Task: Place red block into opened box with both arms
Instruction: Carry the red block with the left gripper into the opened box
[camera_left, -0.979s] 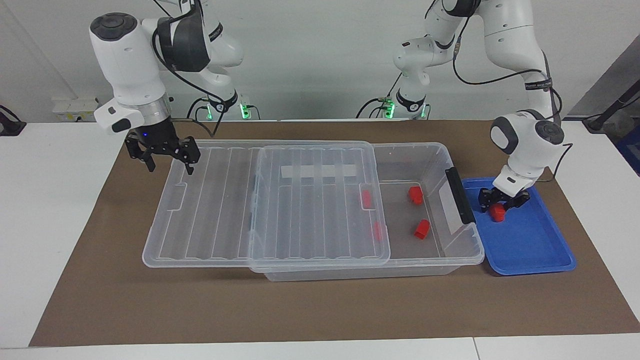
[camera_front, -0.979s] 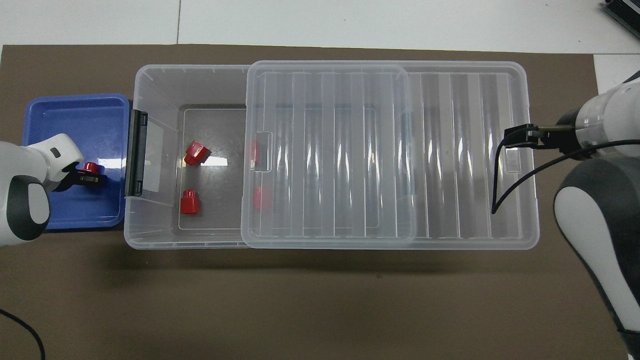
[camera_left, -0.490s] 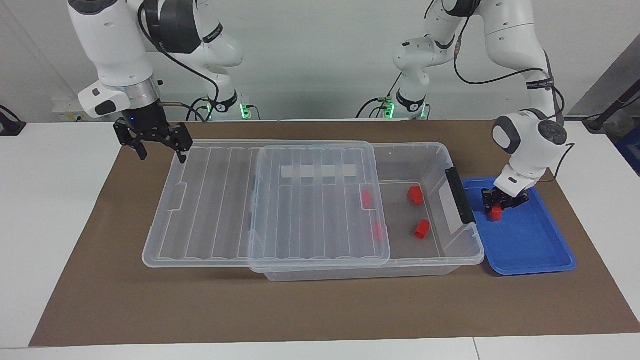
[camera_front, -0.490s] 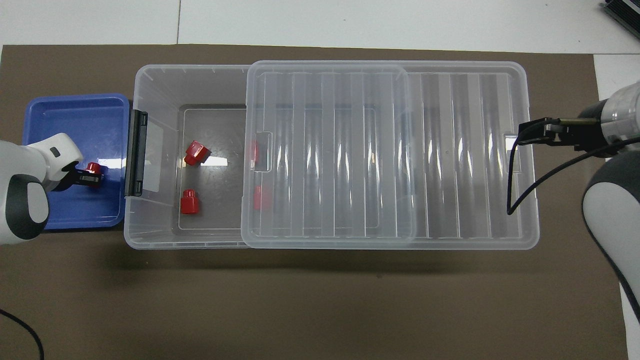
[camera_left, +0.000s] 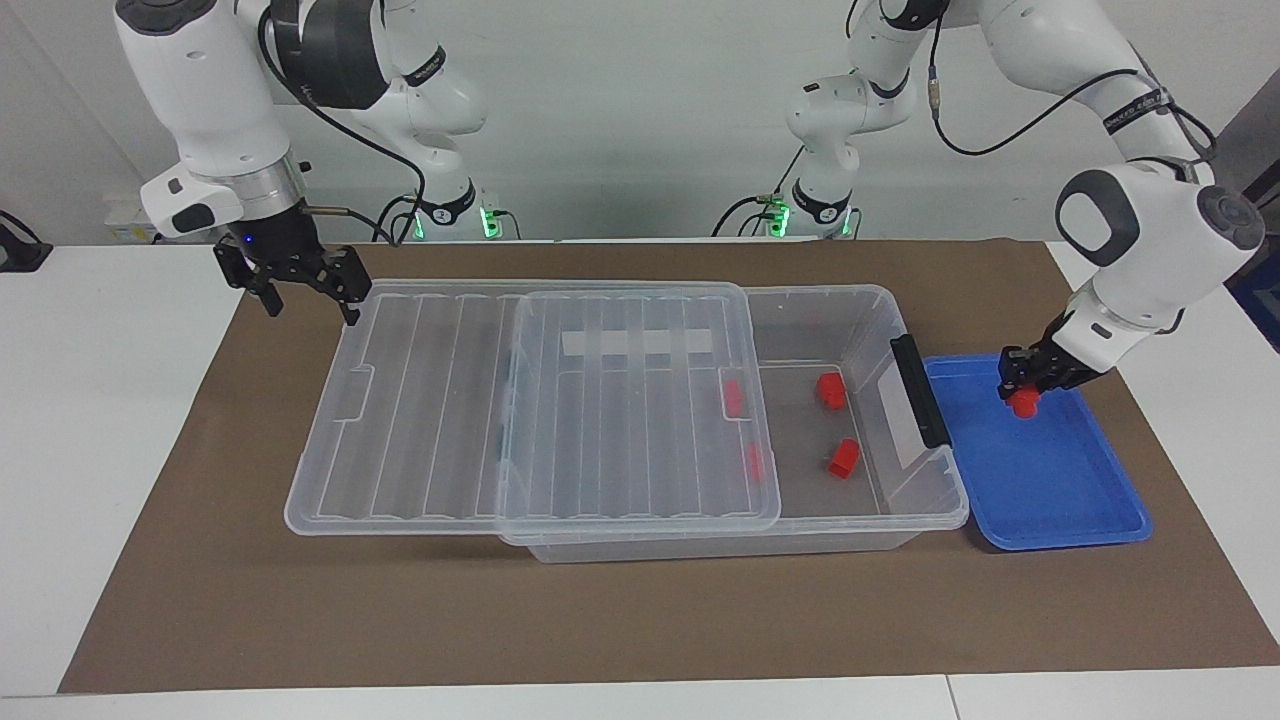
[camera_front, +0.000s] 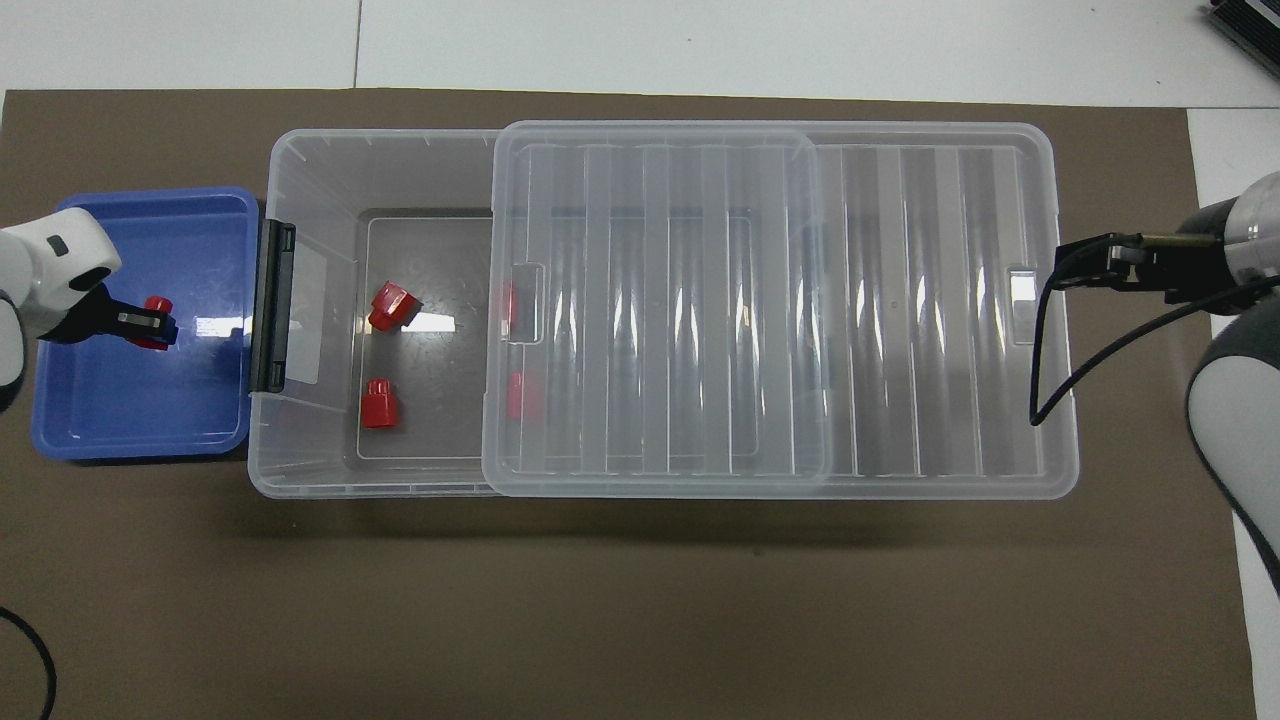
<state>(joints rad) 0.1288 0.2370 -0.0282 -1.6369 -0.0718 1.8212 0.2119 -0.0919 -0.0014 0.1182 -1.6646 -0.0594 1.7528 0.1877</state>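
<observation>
My left gripper (camera_left: 1022, 392) (camera_front: 140, 324) is shut on a red block (camera_left: 1024, 404) (camera_front: 158, 303) and holds it well above the blue tray (camera_left: 1060, 490) (camera_front: 130, 420). The clear box (camera_left: 860, 293) (camera_front: 380, 140) lies beside the tray. Its ribbed lid (camera_left: 450, 400) (camera_front: 920, 300) is slid toward the right arm's end, so the tray end stands open. Two red blocks (camera_left: 831, 390) (camera_front: 392, 305) lie in the open part, and two more show through the lid (camera_left: 733, 397). My right gripper (camera_left: 310, 303) (camera_front: 1058, 270) hangs open above the lid's outer end, touching nothing.
A black handle (camera_left: 920, 390) (camera_front: 272, 305) runs along the box's end wall, between the tray and the opening. A brown mat (camera_left: 640, 610) covers the table under everything. Cables hang from both arms.
My left gripper closed on the red block in the tray and lifted it, the arm rising. My right gripper rose and drew back from the lid toward the right arm's end.
</observation>
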